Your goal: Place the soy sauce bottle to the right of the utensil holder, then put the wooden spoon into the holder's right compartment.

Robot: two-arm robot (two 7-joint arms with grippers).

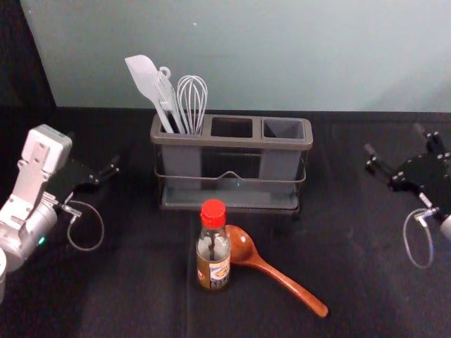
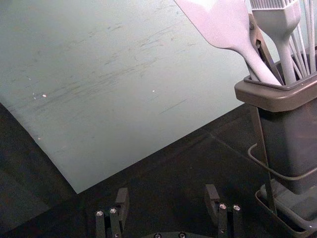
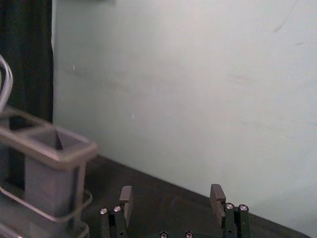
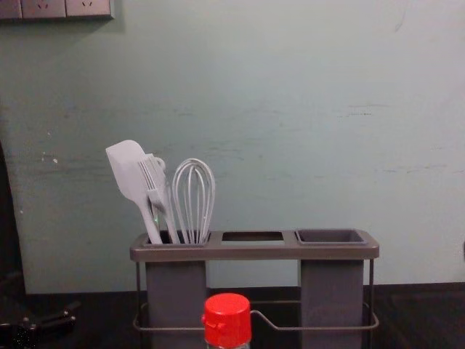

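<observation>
My right pincer (image 3: 172, 193) spread, right of utensil holder (image 1: 232, 141); left pincer (image 2: 167, 194) spread, at left. Soy sauce bottle (image 1: 213, 248) upright, near side of holder, wooden spoon (image 1: 287, 281) crowding its right: my descending finger could knock spoon askew. High, off-centre grip might tip bottle.

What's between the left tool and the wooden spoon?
The soy sauce bottle, upright by the wooden spoon; from left tool to bottle, bare dark tabletop. Head view shows it.
</observation>
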